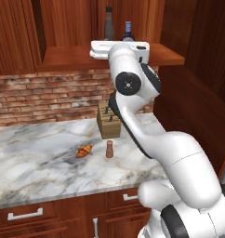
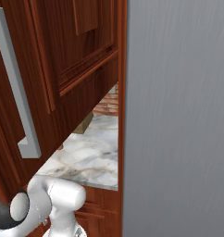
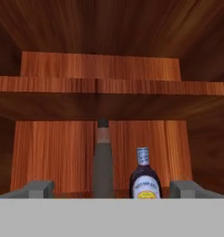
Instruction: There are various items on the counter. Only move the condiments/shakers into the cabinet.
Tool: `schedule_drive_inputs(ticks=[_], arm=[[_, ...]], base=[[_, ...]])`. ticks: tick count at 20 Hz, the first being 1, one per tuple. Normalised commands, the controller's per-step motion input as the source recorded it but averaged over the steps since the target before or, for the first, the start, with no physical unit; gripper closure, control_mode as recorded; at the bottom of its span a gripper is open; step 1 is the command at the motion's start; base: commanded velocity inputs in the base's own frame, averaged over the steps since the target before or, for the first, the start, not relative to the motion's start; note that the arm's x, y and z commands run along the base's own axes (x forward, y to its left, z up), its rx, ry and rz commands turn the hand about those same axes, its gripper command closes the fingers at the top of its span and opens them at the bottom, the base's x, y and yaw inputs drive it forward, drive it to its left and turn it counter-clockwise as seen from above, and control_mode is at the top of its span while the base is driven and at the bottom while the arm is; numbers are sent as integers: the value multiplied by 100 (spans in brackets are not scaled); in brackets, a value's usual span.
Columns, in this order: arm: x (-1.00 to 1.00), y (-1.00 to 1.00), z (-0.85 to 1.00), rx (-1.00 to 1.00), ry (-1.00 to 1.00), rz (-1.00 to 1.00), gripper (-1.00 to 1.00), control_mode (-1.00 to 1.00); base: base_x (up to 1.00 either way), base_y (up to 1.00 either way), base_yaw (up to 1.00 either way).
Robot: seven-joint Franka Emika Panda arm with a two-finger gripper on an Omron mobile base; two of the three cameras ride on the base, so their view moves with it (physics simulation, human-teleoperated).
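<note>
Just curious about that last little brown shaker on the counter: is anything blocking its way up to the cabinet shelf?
Nothing visible does. The shaker stands in the open, apart from the croissant and knife block, and the shelf has bare board left of the two bottles.

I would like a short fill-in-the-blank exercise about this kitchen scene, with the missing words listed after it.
1. The dark-blue bottle and the tall dark bottle stand inside the ____.
2. The short brown shaker stands on the counter beside the orange ____.
3. The jaws of the gripper are ____, with nothing between them.
4. The tan knife block stands against the ____ wall.

Missing words: cabinet; croissant; open; brick
</note>
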Motion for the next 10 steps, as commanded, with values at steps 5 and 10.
schedule_drive_inputs(ticks=[5, 10], arm=[[-100, 0, -61, 0, 1, 0, -100, -100], [-100, 0, -91, 0, 23, 4, -100, -100]], base=[[0, 0, 0], [0, 0, 0]])
